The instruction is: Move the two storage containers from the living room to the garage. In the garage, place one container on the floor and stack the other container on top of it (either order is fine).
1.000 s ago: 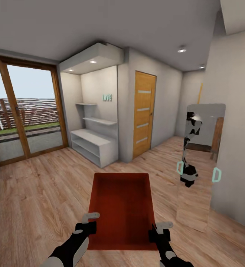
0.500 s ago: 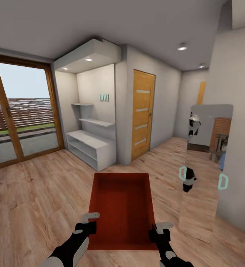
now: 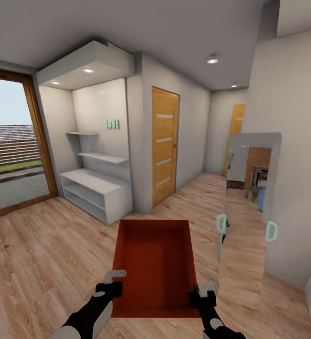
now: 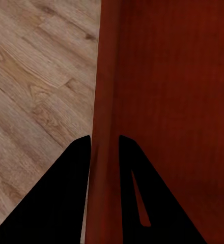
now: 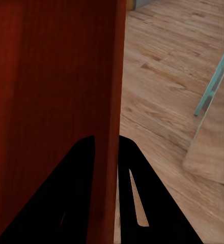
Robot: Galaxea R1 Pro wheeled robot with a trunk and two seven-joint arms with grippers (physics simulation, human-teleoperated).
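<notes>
two claws carry your storage container (image 3: pixel 154 266) above the wood floor (image 3: pixel 42 254): left claw (image 3: pixel 112 281) and right claw (image 3: pixel 203 290) each pinch a side wall. clipping the mirror (image 3: pixel 247 221) could loosen it.

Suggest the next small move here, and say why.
Probably keep driving toward the hallway, holding the grip steady: both pincers, left and right, pinch opposite walls of the red container, it hangs above wood plank floor, and no garage concrete is visible.
</notes>
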